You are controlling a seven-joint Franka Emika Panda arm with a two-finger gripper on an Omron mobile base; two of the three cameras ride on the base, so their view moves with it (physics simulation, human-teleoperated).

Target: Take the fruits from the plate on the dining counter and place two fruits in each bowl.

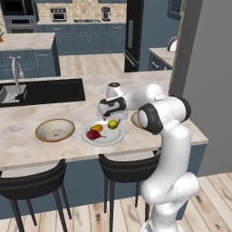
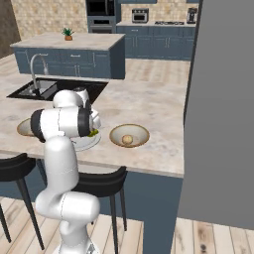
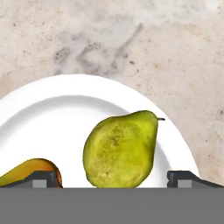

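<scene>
Pear: the yellow-green fruit (image 3: 120, 148) lies on the plate (image 3: 52, 118), toward its rim on the side nearer the right-hand bowl; in the left base view it sits at the plate's far right.
Pear's long axis: in the hand view it runs from the fat end at lower left to the stem at upper right, slanted across the line joining the two finger tips.
Pear to claw: the fruit sits between the tips of the claw (image 3: 113, 178), nearer the right tip, straight ahead along the approach; the tips flank it and do not touch it.
Claw state: spread wide, holding nothing, poised just above the plate.
Neighbours on plate: the orange-yellow fruit (image 3: 28, 170) lies beside the left tip, apart from the pear; the dark red fruit (image 1: 94, 134) is on the near side of the plate.
Bowls: the right bowl (image 2: 129, 135) already holds one pale fruit (image 2: 127, 140); the left bowl (image 1: 55, 130) looks empty.
Bench: plate between the two bowls on the dining bench (image 1: 27, 122).
Judgement: a straight descent should bracket the pear; the left tip may nudge the orange-yellow fruit.
</scene>
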